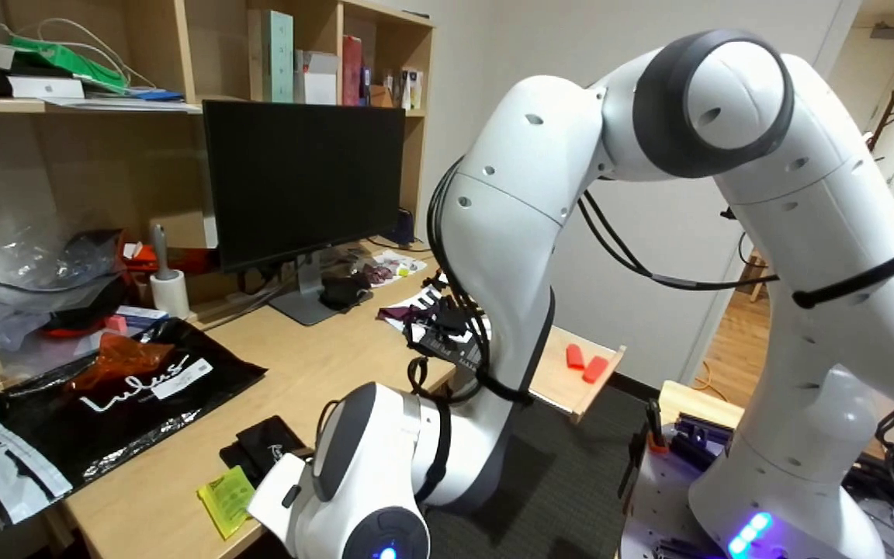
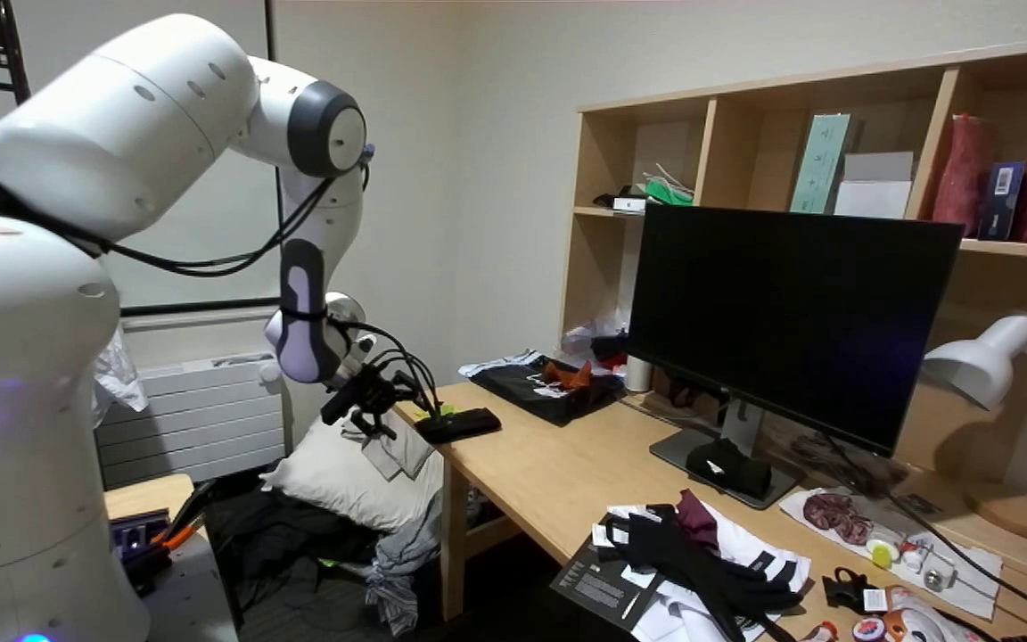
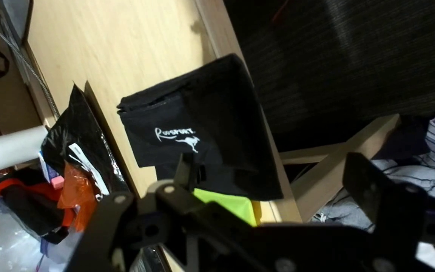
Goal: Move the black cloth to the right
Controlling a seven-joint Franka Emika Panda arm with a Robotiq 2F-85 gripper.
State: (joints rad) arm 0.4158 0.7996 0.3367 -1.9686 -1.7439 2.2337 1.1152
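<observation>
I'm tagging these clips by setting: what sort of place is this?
Probably a work corner in a home, perhaps a bedroom, though I can't be sure: a desk holds a monitor and a lamp, and what looks like a pillow lies near its end.

Off-wht wall (image 2: 513,178) + lt-wood desk (image 1: 323,365) in both exterior views, lt-wood shelf unit (image 1: 222,46) along its back. In an exterior view: dk grey flr (image 1: 563,450) w/ shadows; wood flr (image 1: 738,334) past wall edge, R. In an exterior view: wht lamp (image 2: 986,357) on desk; wht slatted panel (image 2: 193,419) low; lg pale panel (image 2: 201,218) w/ dk edging above, blind/board unclear.
</observation>
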